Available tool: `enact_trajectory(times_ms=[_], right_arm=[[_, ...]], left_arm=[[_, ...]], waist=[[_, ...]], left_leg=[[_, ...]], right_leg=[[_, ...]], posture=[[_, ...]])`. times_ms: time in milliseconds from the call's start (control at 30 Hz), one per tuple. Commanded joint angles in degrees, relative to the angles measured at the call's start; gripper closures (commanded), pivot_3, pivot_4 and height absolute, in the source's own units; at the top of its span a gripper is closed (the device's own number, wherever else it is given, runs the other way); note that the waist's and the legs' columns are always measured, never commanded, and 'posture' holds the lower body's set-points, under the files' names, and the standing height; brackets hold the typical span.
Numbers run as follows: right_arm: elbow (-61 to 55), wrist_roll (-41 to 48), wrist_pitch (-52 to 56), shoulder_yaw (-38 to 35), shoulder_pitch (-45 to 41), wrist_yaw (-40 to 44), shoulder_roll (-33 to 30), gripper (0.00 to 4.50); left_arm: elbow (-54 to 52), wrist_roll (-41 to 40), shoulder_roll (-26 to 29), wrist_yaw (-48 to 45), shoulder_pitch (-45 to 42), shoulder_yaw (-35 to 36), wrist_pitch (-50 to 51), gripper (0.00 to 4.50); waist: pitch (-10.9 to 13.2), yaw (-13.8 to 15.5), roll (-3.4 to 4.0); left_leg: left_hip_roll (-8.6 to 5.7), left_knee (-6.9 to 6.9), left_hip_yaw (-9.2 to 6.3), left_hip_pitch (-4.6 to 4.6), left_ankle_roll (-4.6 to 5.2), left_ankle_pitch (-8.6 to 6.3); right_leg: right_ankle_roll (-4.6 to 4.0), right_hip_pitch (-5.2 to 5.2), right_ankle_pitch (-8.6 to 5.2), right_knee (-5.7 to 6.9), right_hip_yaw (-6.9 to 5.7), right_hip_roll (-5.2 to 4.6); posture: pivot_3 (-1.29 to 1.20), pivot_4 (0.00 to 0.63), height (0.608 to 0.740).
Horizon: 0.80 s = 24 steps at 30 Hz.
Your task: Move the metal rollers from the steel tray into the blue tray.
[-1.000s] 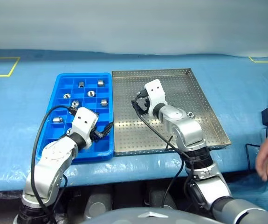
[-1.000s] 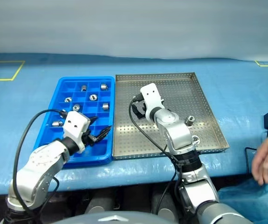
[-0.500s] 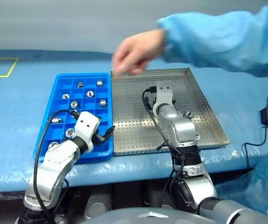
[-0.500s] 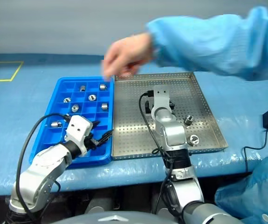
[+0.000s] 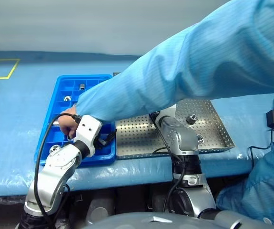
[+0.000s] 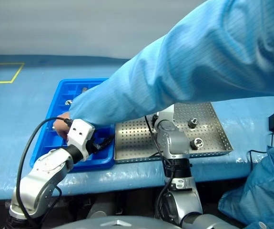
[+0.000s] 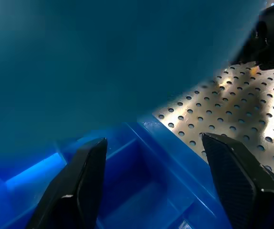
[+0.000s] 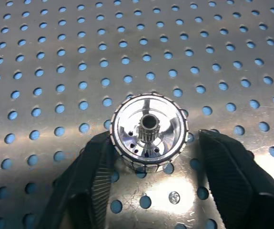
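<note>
Your right gripper point(image 8: 148, 157) stands over the steel tray point(image 8: 41, 43) with one metal roller point(image 8: 149, 132) directly between its two fingers, standing on end, so its hollow centre points up toward the wrist. The left finger point(image 8: 91, 176) seems to touch the roller's rim, while the other finger is a little apart, so the jaws are not yet pinching it. The left gripper point(image 7: 148, 181) is spread and empty over the near edge of the blue tray point(image 7: 141, 191), beside a person's sleeve point(image 5: 175, 76) that reaches across both trays.
</note>
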Motion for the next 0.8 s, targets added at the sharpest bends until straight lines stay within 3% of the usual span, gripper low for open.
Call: enact_trajectory(times_ms=[33,100,233,433,633,800], right_arm=[[-1.0,0.4,-1.1,-0.4,-0.3,-0.4,0.8,1.59],[-1.0,0.8,-1.8,-0.8,-0.4,-0.3,0.9,1.59],[-0.8,0.5,-2.8,0.1,-0.5,-0.3,0.7,2.49],[-1.9,1.3,-4.4,1.5,-0.6,1.7,0.5,2.49],[-10.4,8.5,-3.4,9.4,-0.6,18.1,-2.5,2.49],[-15.6,12.3,-2.0,15.3,-1.3,26.2,-5.1,2.49]], left_arm=[[-2.2,-0.1,0.4,0.1,-0.2,0.1,-1.2,1.04],[-2.1,-0.1,0.5,0.1,-0.2,0.1,-1.3,1.04],[-1.9,-0.1,0.7,0.1,0.2,0.7,-1.7,1.04],[-2.3,-0.5,1.2,-0.1,1.5,2.8,-2.3,1.04],[-3.3,0.3,2.7,1.1,4.7,8.3,-1.4,1.04],[-4.0,0.9,2.5,3.7,7.3,13.5,-0.8,1.04]], waist=[[0.0,-0.1,0.0],[0.0,0.0,0.01],[0.0,0.0,0.02],[0.0,-0.1,0.04],[0.1,-0.1,0.13],[0.1,0.4,0.12]], left_leg=[[0.0,0.0,0.0,0.0,0.0,0.0],[0.0,-0.01,-0.01,0.0,0.0,0.0],[0.0,-0.03,-0.02,-0.02,0.0,0.0],[0.0,-0.06,-0.02,-0.03,-0.01,0.0],[0.04,-0.13,-0.04,-0.03,-0.01,0.0],[0.05,-0.19,-0.24,-0.04,-0.04,-0.01]], right_leg=[[-0.01,0.0,0.0,0.0,0.0,0.0],[-0.02,-0.01,-0.01,0.0,-0.01,0.0],[-0.02,-0.02,-0.01,-0.01,-0.02,0.0],[-0.04,-0.04,-0.03,-0.01,-0.03,0.0],[-0.12,-0.08,-0.09,-0.01,-0.07,0.01],[-0.2,-0.04,-0.16,-0.02,-0.27,0.0]], posture=[[0.13,0.15,0.74],[0.13,0.15,0.74],[0.14,0.15,0.74],[0.15,0.15,0.74],[0.17,0.15,0.74],[0.19,0.15,0.74]])
